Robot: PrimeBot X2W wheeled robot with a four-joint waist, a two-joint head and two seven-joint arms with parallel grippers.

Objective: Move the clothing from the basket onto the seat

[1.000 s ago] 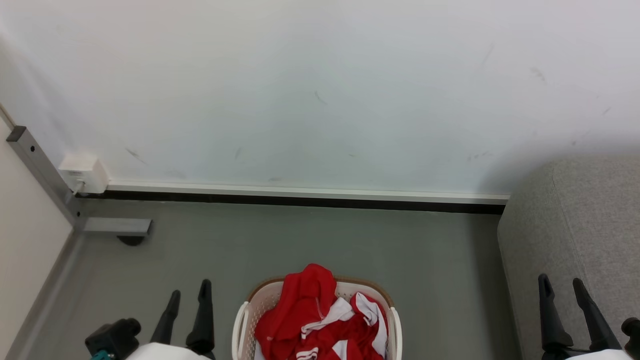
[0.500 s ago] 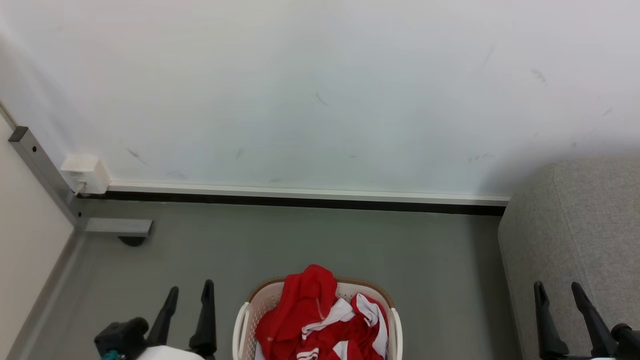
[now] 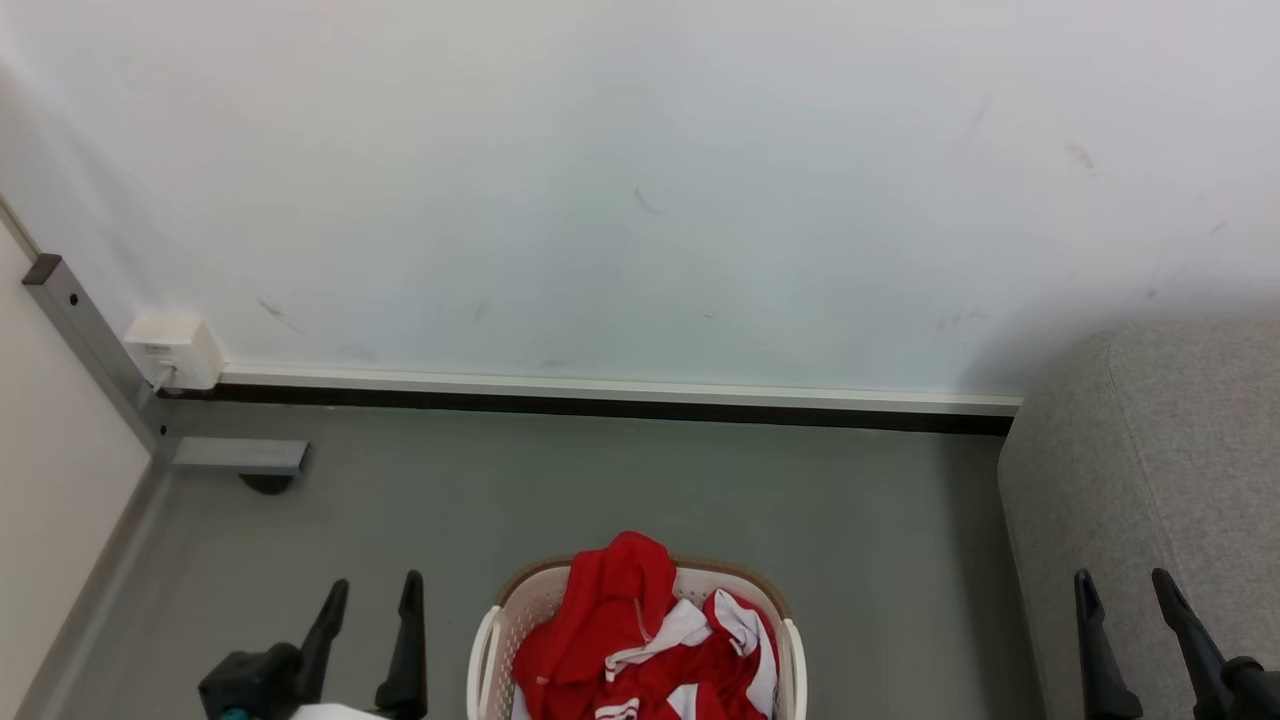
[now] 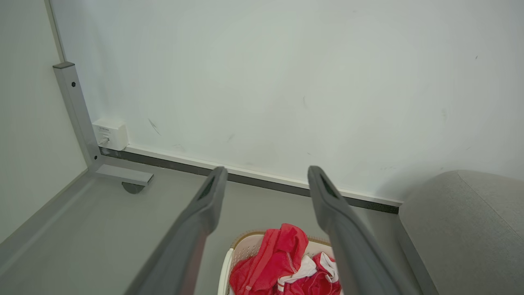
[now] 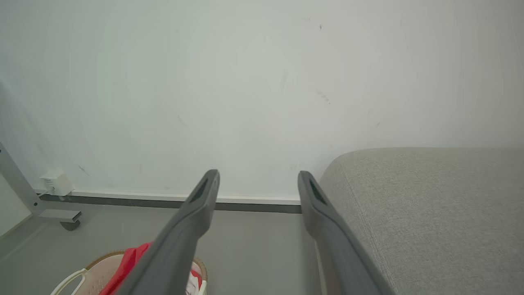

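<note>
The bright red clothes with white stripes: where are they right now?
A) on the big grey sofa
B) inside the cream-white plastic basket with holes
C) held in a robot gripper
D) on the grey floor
B: the bright red, white-striped fabric clothing lies heaped inside the oval cream-white perforated plastic basket, while the left gripper and right gripper stand open, apart from it.
</note>
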